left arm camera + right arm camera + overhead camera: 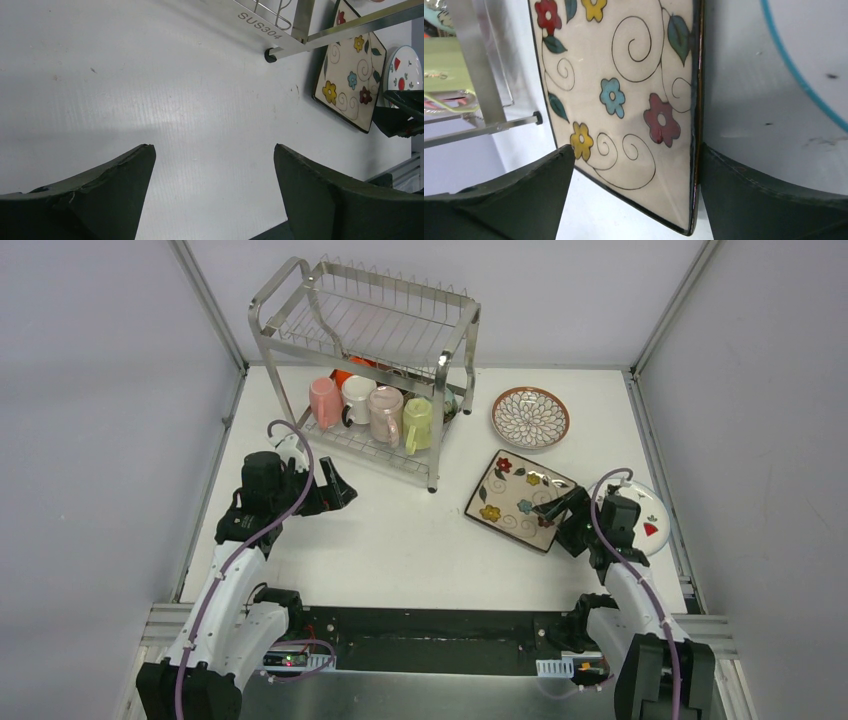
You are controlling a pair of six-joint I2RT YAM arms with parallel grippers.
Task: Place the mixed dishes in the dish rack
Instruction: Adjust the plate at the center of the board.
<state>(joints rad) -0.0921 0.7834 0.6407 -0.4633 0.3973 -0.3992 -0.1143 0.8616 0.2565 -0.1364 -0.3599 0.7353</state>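
White table top [420,550], matte, with a soft glare patch. Plain grey walls [90,390] on three sides, aluminium posts [207,300] in back corners. Metal sheet [430,700] along near edge.

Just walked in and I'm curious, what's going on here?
A dish rack is being loaded. Four mugs stand on its lower shelf. The right end effector is open around a corner of the square floral plate, which lies on the table. The left end effector hovers open over the table beside the rack. The petal-pattern plate and the white red-marked plate lie on the table too.
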